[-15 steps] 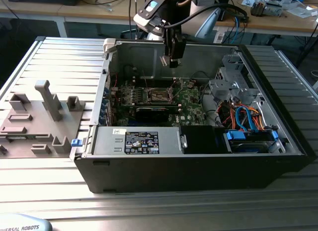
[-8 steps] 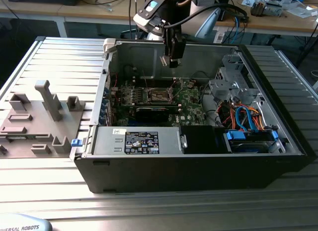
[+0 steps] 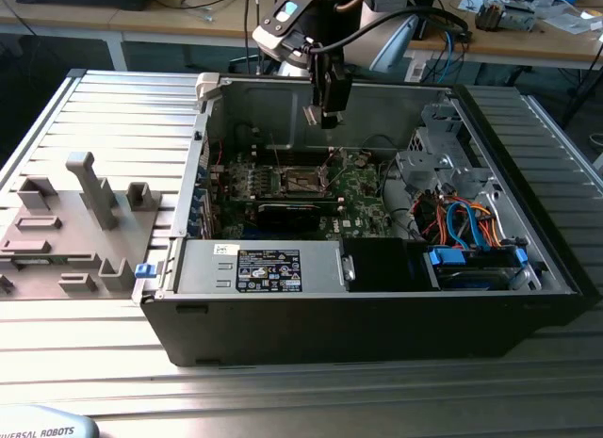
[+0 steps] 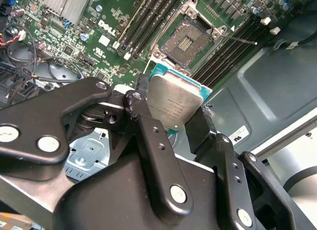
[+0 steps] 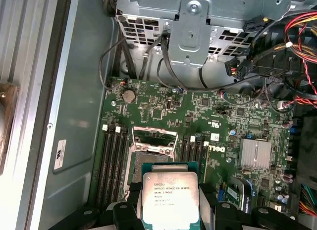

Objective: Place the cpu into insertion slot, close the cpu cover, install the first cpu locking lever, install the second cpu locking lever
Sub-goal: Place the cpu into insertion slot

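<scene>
Chip [image 4: 173,104] held over an empty socket [image 4: 185,39], nothing yet seated.
The chip is clamped by its edges between the jaws, metal top showing in both wrist views, and is carried above the green board [image 5: 163,109] inside the open computer case [image 3: 377,316], near the socket but not touching it. The cover [image 5: 153,132] is judged to be swung up off the socket. All four steps are left: seating, cover, and both levers.
</scene>
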You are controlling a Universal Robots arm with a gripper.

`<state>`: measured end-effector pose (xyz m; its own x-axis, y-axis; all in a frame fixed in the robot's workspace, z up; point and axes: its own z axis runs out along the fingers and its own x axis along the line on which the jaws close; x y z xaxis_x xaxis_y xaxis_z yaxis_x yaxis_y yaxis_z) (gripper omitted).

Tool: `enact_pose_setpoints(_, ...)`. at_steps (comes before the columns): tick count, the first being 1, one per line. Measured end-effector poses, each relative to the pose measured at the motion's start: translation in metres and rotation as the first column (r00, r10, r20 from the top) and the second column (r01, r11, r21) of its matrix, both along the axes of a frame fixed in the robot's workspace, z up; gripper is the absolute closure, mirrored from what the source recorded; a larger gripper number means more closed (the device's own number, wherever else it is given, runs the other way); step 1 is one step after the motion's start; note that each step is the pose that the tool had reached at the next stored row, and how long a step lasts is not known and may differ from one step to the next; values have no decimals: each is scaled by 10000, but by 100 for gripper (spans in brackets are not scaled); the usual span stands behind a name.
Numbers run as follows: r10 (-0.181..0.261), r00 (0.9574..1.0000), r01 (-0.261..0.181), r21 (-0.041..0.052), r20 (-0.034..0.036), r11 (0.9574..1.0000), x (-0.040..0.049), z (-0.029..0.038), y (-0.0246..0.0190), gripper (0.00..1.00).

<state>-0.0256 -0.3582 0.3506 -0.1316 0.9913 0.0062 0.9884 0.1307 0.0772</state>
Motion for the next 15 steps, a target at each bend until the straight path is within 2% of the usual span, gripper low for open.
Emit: enact_pose_setpoints(15, -145, 9999, 145, 0, 0, 9999, 0, -1, 0, 46)
